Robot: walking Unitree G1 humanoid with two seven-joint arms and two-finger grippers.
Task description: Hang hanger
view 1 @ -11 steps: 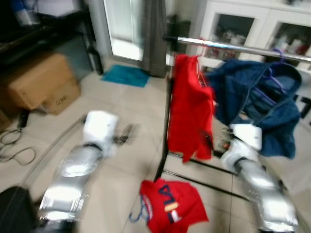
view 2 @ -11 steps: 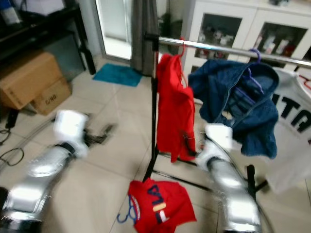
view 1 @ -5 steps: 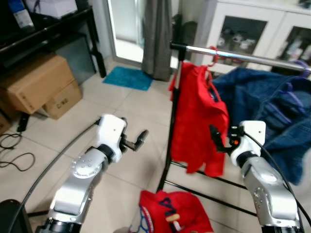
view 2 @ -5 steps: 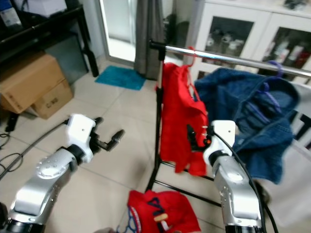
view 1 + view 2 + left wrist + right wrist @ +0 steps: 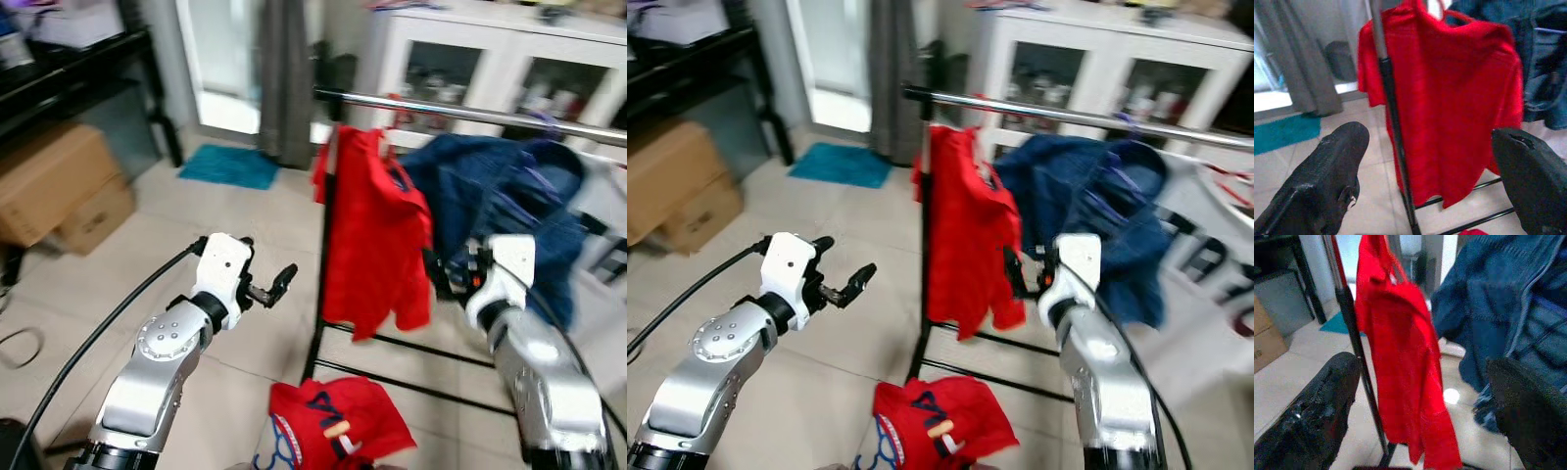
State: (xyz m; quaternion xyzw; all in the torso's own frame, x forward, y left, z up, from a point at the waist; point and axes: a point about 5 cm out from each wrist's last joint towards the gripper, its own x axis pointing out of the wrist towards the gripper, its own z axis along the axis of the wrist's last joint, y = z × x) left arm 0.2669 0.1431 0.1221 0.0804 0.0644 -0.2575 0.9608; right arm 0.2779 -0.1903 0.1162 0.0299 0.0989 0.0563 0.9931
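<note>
While a red T-shirt (image 5: 372,235) hangs on a red hanger (image 5: 397,113) near the left end of the clothes rail (image 5: 470,115), both arms are raised in front of it with nothing held. The left gripper (image 5: 279,284) hovers above the tiled floor (image 5: 245,215), left of the rack's black upright post (image 5: 323,264), its two black fingers (image 5: 1327,181) spread wide apart. The right gripper (image 5: 439,274) is just beside the shirt's right edge, its fingers (image 5: 1322,416) likewise parted around empty air. To the right of the shirt on the same rail hangs a blue denim jacket (image 5: 500,201) on a purple hanger. A second red shirt (image 5: 338,426) with printed lettering lies crumpled on the floor at the foot of the rack. Cardboard boxes (image 5: 54,191) sit at the floor's left edge and a teal mat (image 5: 227,166) lies by the doorway.
</note>
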